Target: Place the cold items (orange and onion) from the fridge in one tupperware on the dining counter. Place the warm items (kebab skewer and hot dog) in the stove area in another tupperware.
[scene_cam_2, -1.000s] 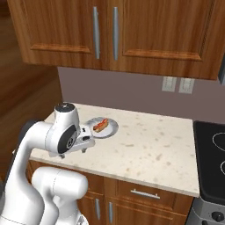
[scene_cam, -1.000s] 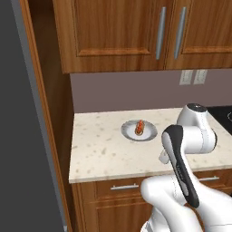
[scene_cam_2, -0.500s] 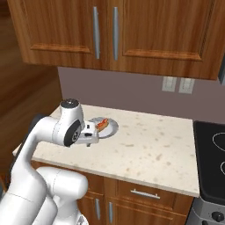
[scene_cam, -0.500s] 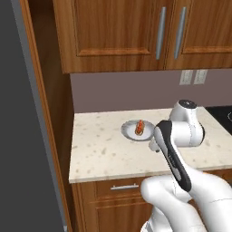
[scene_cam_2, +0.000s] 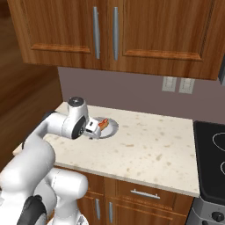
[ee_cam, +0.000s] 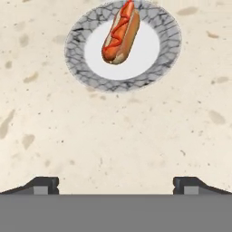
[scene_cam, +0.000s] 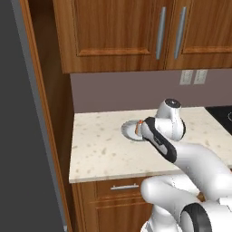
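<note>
A hot dog (ee_cam: 120,36) with a red stripe of sauce lies on a white plate with a grey crackled rim (ee_cam: 167,50) on the speckled beige counter. My gripper (ee_cam: 116,185) hangs above the bare counter just short of the plate, open, its fingertips (ee_cam: 45,183) wide apart with nothing between them. From the right base view the hot dog (scene_cam_2: 103,124) and plate (scene_cam_2: 112,128) sit just beyond my hand (scene_cam_2: 92,128). In the left base view the arm covers only the right part of the plate (scene_cam: 128,129). The orange, onion, kebab skewer and tupperware are out of view.
A black stovetop (scene_cam_2: 213,154) borders the counter on the right. Wood upper cabinets (scene_cam_2: 105,30) hang overhead, with wall outlets (scene_cam_2: 178,84) below them. A tall dark panel (scene_cam: 22,136) stands at the counter's left end. A drawer (scene_cam_2: 145,194) sits under the counter.
The arm has swung toward the plate, bringing the hand from beside it to its near edge. The jaws have stayed open.
</note>
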